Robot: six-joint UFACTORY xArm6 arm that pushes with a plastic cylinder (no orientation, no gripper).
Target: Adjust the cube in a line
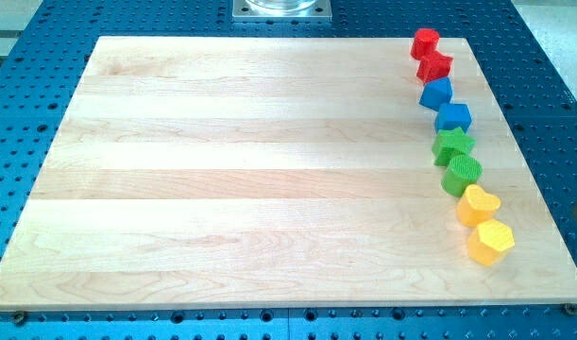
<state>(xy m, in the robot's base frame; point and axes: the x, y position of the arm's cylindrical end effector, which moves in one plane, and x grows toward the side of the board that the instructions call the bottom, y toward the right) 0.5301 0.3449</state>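
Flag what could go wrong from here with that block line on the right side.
1. The line sits close to the wooden board's right edge; a push toward the view's right could send the yellow hexagonal block off.
2. Blocks nearly touch: nudging the green cylinder block would likely shift the yellow heart-shaped block and the green star-shaped block.
3. My tip is not in view; a dark blur at the right edge may be the rod, so its start position is unclear.

Our wooden board (250, 170) rests on a blue perforated table (24, 104). On the board, along the view's right edge, we see eight blocks in a curving row — red cylinder (424, 42), red star (434, 65), blue block (436, 93), blue cube (453, 117), green star (452, 145), green cylinder (462, 175), yellow heart (478, 205), yellow hexagon (490, 242) — neighbours touching or nearly so.
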